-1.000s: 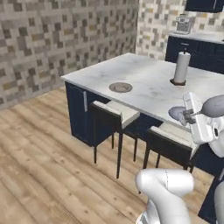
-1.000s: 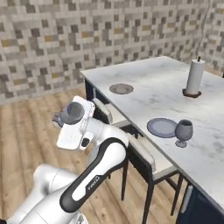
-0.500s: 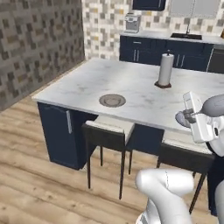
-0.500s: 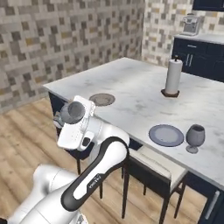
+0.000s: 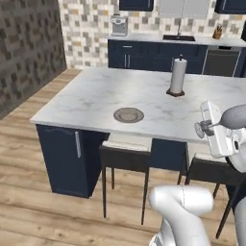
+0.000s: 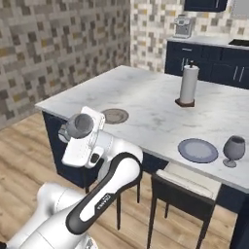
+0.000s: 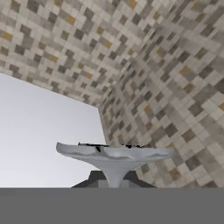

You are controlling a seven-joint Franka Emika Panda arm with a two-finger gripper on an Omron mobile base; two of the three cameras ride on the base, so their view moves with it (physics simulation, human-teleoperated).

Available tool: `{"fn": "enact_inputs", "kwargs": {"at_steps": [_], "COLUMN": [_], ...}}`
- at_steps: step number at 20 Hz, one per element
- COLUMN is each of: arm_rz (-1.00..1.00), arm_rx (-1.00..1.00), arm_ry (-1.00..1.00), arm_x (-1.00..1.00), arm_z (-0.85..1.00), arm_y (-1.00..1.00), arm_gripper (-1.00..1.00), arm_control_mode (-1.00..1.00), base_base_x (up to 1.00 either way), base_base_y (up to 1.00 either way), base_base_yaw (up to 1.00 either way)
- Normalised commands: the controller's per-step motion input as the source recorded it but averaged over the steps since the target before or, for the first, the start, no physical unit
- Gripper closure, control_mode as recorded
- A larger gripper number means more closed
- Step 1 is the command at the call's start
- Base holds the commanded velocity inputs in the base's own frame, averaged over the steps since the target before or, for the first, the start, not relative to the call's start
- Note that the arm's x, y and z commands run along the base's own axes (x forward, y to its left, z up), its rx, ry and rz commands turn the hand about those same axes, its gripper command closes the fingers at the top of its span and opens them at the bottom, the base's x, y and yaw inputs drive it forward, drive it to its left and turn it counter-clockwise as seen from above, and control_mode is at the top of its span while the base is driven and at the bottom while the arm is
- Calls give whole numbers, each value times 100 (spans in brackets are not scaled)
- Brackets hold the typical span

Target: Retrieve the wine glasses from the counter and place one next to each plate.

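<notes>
My gripper (image 7: 113,179) is shut on a smoky-grey wine glass (image 7: 114,154). In the hand view its flared grey part narrows to a stem between my dark fingertips (image 7: 93,178), and the mosaic wall lies behind it. In the left base view the gripper (image 5: 203,129) is held up beside the marble island (image 5: 96,96), at its near right. A brownish plate (image 5: 128,115) lies near the island's front edge, with nothing beside it. Further right a bluish plate (image 6: 197,150) lies with a second wine glass (image 6: 233,149) standing upright next to it.
A paper towel roll (image 5: 178,77) stands mid-island. Two dark stools (image 5: 125,156) (image 6: 187,185) are tucked under the near edge. A marble counter over navy cabinets (image 5: 144,41) with a coffee machine (image 5: 118,25) runs along the back wall. Wooden floor lies open to the left.
The base has driven and turned, so the whole scene has shifted: the island now faces me more squarely and the back kitchen wall has come into view. The gripper stays shut on the glass.
</notes>
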Motion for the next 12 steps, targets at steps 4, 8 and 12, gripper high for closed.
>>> {"fn": "enact_inputs", "kwargs": {"at_steps": [4, 8, 12], "arm_rz": [0, 0, 0], "arm_rx": [0, 0, 0], "arm_ry": [0, 0, 0], "arm_x": [0, 0, 0], "arm_z": [0, 0, 0], "arm_y": [0, 0, 0], "arm_gripper": [100, 100, 100], "arm_control_mode": [100, 100, 100], "base_base_x": [14, 3, 7], "base_base_y": [21, 100, 85], "base_base_yaw": [-36, -37, -41]}}
